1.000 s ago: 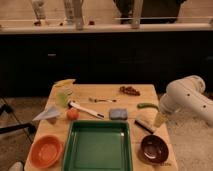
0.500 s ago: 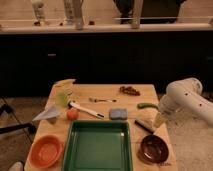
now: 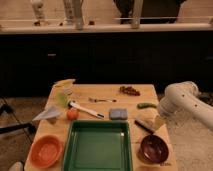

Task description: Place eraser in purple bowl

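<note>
The gripper (image 3: pixel 158 122) hangs at the right edge of the table (image 3: pixel 90 90), just beside the eraser (image 3: pixel 144 123). The purple bowl (image 3: pixel 153 148) lies near, toward the camera, with only a strip of bare wood between. The green tray (image 3: pixel 97 145) stands close at the left of the bowl, a blue-grey pad (image 3: pixel 118 114) and a small green object (image 3: pixel 146 105) lie near the eraser, and the side off the table's right edge is open

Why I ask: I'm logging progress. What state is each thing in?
purple bowl: upright, empty.
eraser: lying on table, outside purple bowl.
orange bowl: upright, empty.
green tray: flat, empty.
pincer: low at table's right edge, beside eraser.
</note>
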You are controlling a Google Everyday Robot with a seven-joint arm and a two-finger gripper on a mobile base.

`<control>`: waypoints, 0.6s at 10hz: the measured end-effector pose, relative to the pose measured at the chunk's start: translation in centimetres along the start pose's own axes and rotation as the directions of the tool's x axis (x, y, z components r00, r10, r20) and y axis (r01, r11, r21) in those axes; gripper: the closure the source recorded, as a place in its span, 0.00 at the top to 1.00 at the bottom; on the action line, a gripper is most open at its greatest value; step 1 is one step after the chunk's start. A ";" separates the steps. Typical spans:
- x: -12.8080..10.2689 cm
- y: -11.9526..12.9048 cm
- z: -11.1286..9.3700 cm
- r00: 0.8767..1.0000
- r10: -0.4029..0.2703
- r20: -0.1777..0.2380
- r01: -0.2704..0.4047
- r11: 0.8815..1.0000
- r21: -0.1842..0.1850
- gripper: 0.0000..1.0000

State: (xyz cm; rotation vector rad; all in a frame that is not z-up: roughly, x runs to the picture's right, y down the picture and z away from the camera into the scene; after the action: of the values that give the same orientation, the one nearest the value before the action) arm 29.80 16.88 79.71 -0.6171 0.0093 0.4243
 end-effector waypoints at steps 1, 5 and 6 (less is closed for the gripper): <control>0.0 0.0 0.3 1.000 -0.005 0.002 0.005 1.000 -0.003 0.80; 0.2 0.2 0.9 0.999 -0.013 0.046 0.012 1.000 0.026 0.80; 0.2 0.4 1.0 0.998 -0.019 0.058 0.017 0.999 0.037 0.80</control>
State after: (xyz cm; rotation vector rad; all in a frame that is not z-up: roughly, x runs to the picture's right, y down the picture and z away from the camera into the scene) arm 29.65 17.83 80.26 -0.5688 -0.0438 0.4234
